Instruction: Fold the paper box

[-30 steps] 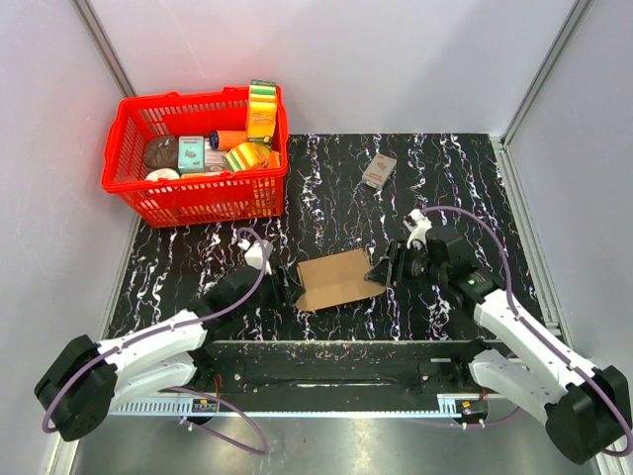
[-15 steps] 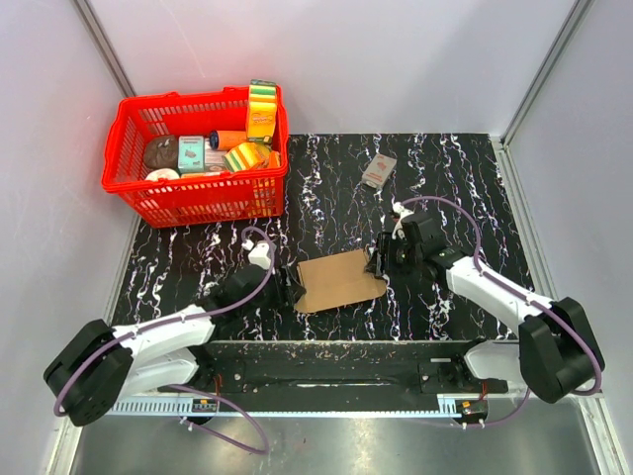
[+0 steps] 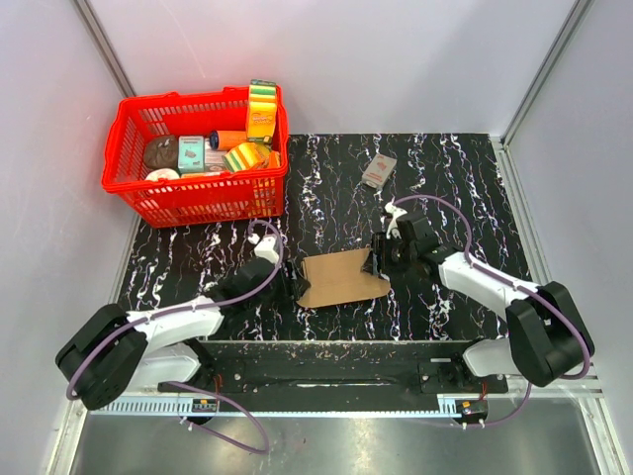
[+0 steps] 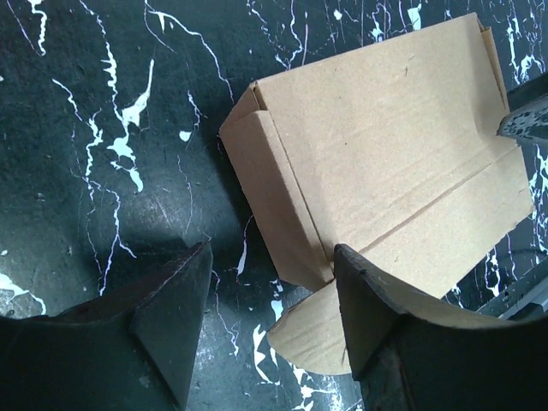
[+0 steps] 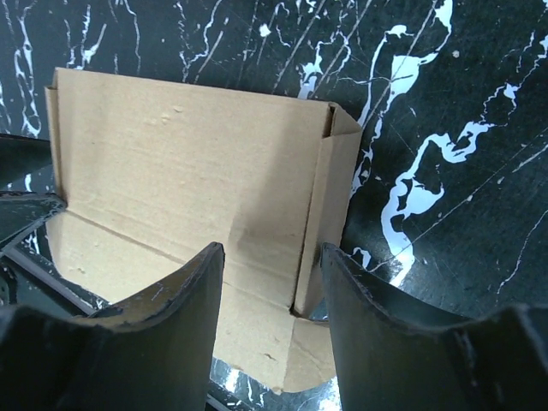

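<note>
The paper box (image 3: 341, 280) is a brown cardboard sheet lying partly folded on the black marbled table, between my two arms. My left gripper (image 3: 293, 287) is at its left end. In the left wrist view this gripper (image 4: 270, 321) is open, and the box's (image 4: 385, 145) raised side wall and rounded flap reach in between the fingers. My right gripper (image 3: 377, 263) is at the right end. In the right wrist view it (image 5: 272, 321) is open astride the box's (image 5: 171, 171) upright end wall, one finger (image 5: 175, 330) over the flat panel.
A red basket (image 3: 198, 203) filled with groceries stands at the back left. A small grey-and-red packet (image 3: 378, 170) lies behind the box, towards the back right. The table's front edge with the arm bases runs just below the box.
My right arm has shifted a little to the left and its gripper still sits at the box's right end. The left gripper has edged up to the box's left end.
</note>
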`<state>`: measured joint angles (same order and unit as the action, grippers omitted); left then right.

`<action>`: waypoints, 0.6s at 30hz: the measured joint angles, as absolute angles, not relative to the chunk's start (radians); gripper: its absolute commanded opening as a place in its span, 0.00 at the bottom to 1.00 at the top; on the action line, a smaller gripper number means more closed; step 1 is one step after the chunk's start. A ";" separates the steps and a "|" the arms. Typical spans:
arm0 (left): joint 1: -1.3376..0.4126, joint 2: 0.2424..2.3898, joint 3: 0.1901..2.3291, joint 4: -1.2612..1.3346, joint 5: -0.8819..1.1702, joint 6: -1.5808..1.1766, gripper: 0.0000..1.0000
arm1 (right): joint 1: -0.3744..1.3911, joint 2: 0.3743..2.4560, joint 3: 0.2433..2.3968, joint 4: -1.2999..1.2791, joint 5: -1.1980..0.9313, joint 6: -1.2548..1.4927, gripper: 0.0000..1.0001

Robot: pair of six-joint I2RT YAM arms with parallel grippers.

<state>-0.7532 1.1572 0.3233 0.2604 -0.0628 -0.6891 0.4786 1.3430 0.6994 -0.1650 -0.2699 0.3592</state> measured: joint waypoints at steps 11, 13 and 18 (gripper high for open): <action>-0.731 1.221 0.394 0.233 -0.086 -0.631 0.62 | 0.479 1.350 0.681 -0.158 -0.191 0.361 0.55; -0.726 1.237 0.408 0.233 -0.087 -0.619 0.61 | 0.479 1.348 0.672 -0.155 -0.192 0.369 0.53; -0.720 1.278 0.439 0.236 -0.085 -0.596 0.60 | 0.479 1.332 0.655 -0.144 -0.200 0.399 0.52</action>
